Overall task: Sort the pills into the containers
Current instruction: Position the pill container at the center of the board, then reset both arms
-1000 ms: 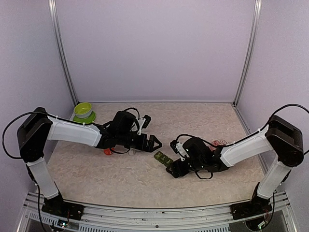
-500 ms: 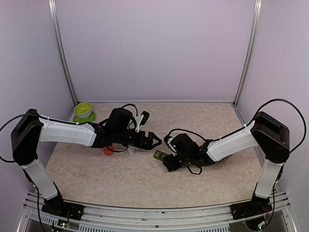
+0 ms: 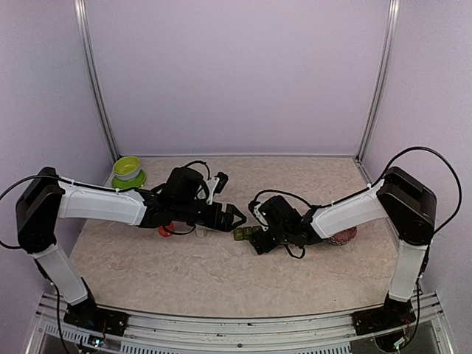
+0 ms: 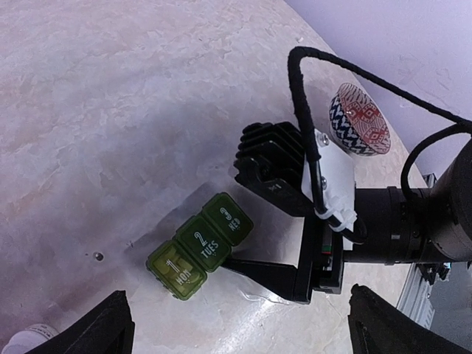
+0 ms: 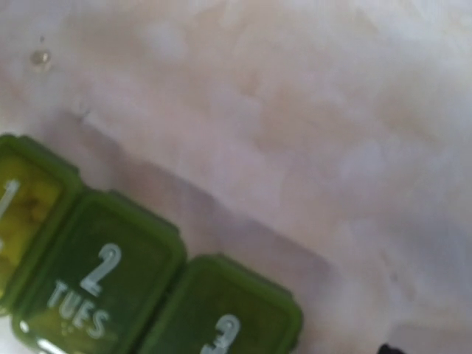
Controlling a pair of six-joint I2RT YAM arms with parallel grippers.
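Containers [image 3: 246,234] turned from diagonal; long axis now runs left-right

So the left arm [image 3: 103,203] and right arm [image 3: 346,215] pretty much match: white shells, chunky black joints. The left gripper [image 3: 237,218] is mostly black. Right wrist has a black finned block [image 4: 269,151], a white screwed-on plate [image 4: 330,177] and a looping black cable [image 4: 299,96].

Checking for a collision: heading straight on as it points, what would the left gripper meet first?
Likely the green pill containers; the right gripper sits right beside them, so depth is uncertain.
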